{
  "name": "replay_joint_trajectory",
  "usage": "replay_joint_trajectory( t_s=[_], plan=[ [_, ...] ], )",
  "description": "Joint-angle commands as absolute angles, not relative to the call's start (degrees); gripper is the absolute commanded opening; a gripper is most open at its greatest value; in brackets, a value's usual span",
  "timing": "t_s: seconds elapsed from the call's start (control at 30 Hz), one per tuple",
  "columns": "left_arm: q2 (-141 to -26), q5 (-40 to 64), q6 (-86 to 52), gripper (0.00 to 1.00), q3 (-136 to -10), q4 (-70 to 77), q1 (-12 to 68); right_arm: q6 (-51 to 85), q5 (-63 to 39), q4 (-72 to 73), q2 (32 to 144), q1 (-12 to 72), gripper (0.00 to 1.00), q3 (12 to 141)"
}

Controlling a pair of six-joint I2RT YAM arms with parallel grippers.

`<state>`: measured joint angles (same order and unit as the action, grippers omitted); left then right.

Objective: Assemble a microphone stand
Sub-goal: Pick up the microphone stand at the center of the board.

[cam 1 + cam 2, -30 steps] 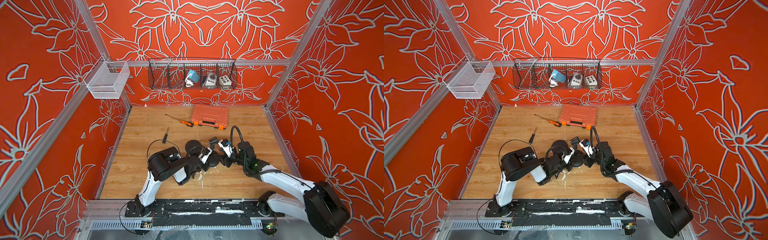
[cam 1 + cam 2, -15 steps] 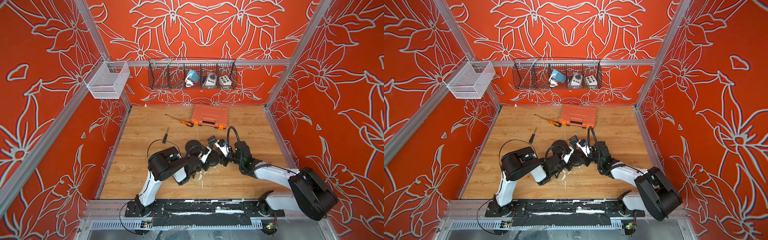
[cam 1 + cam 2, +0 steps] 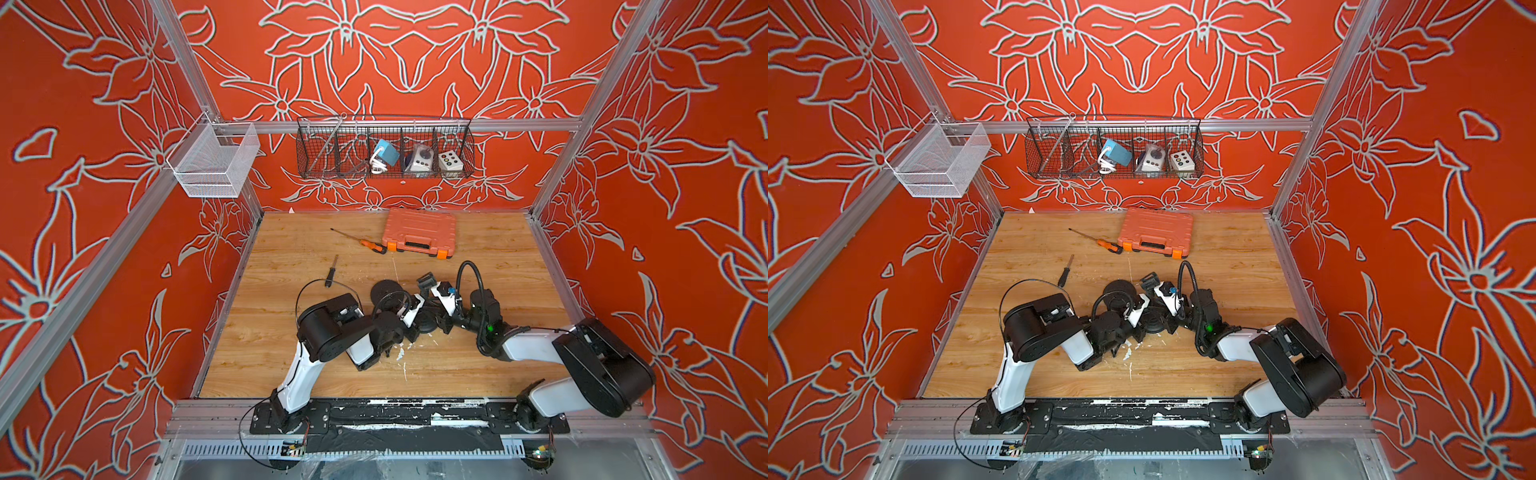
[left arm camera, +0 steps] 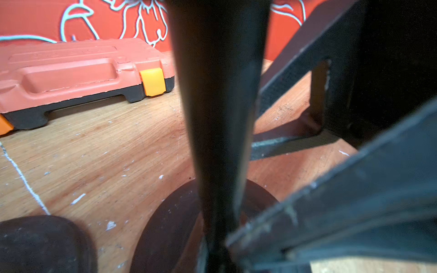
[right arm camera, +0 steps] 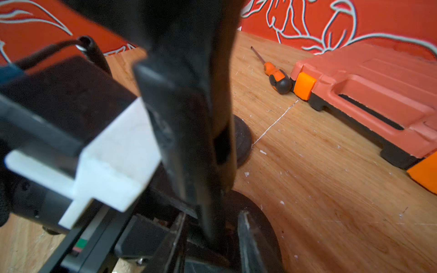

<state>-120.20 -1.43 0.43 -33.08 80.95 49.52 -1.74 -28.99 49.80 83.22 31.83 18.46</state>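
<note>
The left gripper (image 3: 419, 323) is clamping tight on the black pole (image 4: 220, 94), which is standing on the round base (image 4: 165, 224) near the middle of the table (image 3: 291, 365) (a second dark disc (image 3: 384, 291) is lying just behind it). The right gripper (image 3: 438, 320) is facing it from the opposite side, its fingers (image 5: 246, 227) sitting either side of the pole low down, though whether they are actually pressing it I cannot tell.

Table (image 3: 457, 374) front w/ free room; toolbox (image 3: 419, 230), stand base (image 3: 384, 286) block centre-rear.
</note>
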Motion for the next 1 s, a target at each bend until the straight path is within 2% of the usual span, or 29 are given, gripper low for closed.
replay_joint_trajectory(
  t_s=[0.0, 0.2, 0.3, 0.47, 0.7, 0.97],
  plan=[
    [-121.88, 0.83, 1.05, 0.16, -33.76, 77.74, 50.78, -1.48, -28.83, 58.59, 83.92, 32.39, 0.34, 17.25],
    [-121.46, 0.87, 1.41, 0.19, -34.01, 77.08, 51.15, -2.08, -28.22, 60.20, 84.15, 32.57, 0.24, 16.22],
    [-120.66, 1.03, 1.06, 0.22, -33.99, 76.97, 51.21, -2.25, -27.60, 61.77, 84.59, 32.74, 0.14, 15.59],
    [-117.44, 0.88, 0.29, 0.31, -33.82, 74.80, 51.23, -2.71, -26.47, 62.93, 84.22, 32.79, 0.02, 14.85],
    [-109.06, -0.32, -4.82, 0.45, -29.95, 69.56, 51.24, -1.92, -26.16, 60.50, 80.12, 32.92, 0.00, 15.31],
    [-90.49, -2.32, -14.89, 0.48, -25.05, 50.78, 51.23, -3.55, -24.57, 41.33, 68.51, 33.01, 0.00, 21.74]
  ],
)
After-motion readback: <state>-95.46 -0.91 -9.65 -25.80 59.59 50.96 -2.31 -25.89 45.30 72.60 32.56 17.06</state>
